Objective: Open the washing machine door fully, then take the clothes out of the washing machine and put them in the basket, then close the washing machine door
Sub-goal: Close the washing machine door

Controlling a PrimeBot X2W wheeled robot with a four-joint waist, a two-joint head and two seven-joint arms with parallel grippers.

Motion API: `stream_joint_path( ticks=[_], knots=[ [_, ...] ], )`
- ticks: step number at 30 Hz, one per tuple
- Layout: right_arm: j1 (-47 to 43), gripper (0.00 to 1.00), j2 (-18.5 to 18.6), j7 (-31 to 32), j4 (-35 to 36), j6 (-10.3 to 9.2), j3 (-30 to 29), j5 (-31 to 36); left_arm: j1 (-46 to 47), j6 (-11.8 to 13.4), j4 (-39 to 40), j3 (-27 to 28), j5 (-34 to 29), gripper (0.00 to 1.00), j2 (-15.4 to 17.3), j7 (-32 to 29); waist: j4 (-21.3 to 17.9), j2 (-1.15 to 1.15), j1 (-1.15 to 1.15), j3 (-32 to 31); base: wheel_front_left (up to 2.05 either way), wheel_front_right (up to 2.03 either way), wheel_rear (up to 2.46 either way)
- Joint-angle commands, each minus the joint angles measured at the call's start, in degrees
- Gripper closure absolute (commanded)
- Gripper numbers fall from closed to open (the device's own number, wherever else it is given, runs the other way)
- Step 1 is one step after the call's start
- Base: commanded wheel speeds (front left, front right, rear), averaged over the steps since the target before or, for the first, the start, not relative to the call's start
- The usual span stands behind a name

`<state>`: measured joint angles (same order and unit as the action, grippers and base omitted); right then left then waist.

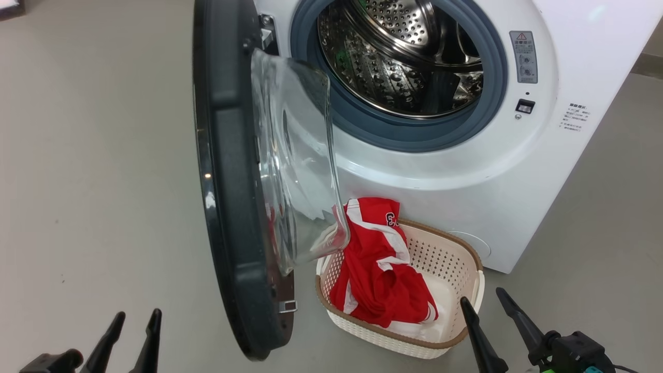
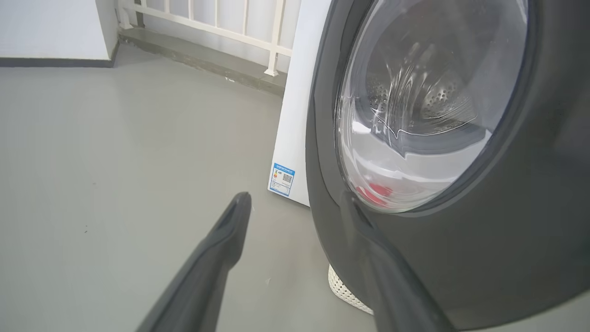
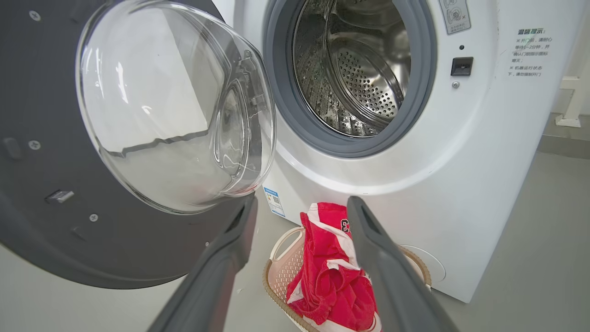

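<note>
The washing machine (image 1: 466,171) stands with its drum (image 1: 404,57) showing bare steel. The washing machine door (image 1: 228,181) is swung out to the left, seen edge-on, its glass bowl (image 1: 295,160) facing the machine. Below the opening sits the basket (image 1: 456,259), holding the red clothes (image 1: 378,274). My left gripper (image 1: 139,314) is open, low and left of the door's outer face (image 2: 461,258). My right gripper (image 1: 481,296) is open just right of the basket, empty. In the right wrist view the clothes (image 3: 332,276) lie between the fingers (image 3: 392,276).
Grey floor (image 1: 93,155) stretches left of the door. A white railing (image 2: 221,23) and a wall stand behind the machine's left side. A blue label (image 2: 282,179) marks the machine's lower corner. The latch socket (image 1: 524,106) sits right of the drum opening.
</note>
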<state>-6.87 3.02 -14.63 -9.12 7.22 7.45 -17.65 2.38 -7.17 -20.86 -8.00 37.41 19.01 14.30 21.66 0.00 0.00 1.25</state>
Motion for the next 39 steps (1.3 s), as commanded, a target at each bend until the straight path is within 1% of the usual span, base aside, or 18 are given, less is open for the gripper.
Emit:
stream_joint_path(
  ticks=[1,4,8,14,18,32,37,38,39],
  knots=[
    [1.2,0.0,0.3,-0.4,1.9,0.26,0.9,0.0,0.6,-0.3,2.2,3.8,-2.2,0.0,0.4,0.7,0.0,0.0,0.0,-0.1,0.0,0.0,0.0],
    [1.2,0.0,0.2,-0.4,2.5,0.26,0.6,0.0,-0.7,-0.3,4.6,7.2,-6.2,0.0,-2.1,0.7,-0.2,0.0,0.0,-0.4,0.0,0.0,0.0],
    [0.8,0.0,0.2,-0.4,3.1,0.26,0.3,0.0,-2.8,-0.3,7.1,9.5,-10.2,0.0,-4.6,0.7,-0.4,0.0,0.0,-0.8,0.0,0.0,0.0],
    [-0.3,0.0,0.1,-0.4,3.5,0.26,-0.3,-0.2,-5.3,-0.3,8.4,10.7,-13.7,0.0,-6.8,0.7,-0.6,0.0,0.0,-1.6,0.0,0.0,0.0],
    [-1.2,0.0,0.1,-0.4,3.0,0.26,-0.7,-0.3,-6.0,-0.3,7.9,10.7,-14.5,0.0,-7.8,0.7,-0.5,0.0,0.0,-1.7,0.0,0.0,0.0],
    [-1.6,0.0,-0.1,-0.4,2.7,0.26,-0.9,-0.6,-6.6,-0.3,7.9,11.3,-15.4,0.0,-8.3,0.7,-0.6,0.0,0.0,-2.3,0.0,0.0,0.0],
    [-1.4,0.0,-0.1,-0.4,2.6,0.26,-0.8,-0.6,-5.4,-0.3,8.0,10.8,-11.5,0.0,-8.0,0.7,-0.4,0.0,0.0,-2.3,0.0,0.0,0.0],
    [-1.4,0.0,-0.1,-0.4,2.6,0.26,-0.8,-0.6,-5.4,-0.3,8.0,10.8,-11.5,0.0,-8.0,0.7,-0.4,0.0,0.0,-2.3,0.0,0.0,0.0],
    [-1.4,0.0,-0.1,-0.4,2.6,0.26,-0.8,-0.6,-5.0,-0.3,8.0,10.6,-10.3,0.04,-7.7,0.7,-0.4,0.0,0.0,-2.3,0.0,0.0,0.0]
  ],
)
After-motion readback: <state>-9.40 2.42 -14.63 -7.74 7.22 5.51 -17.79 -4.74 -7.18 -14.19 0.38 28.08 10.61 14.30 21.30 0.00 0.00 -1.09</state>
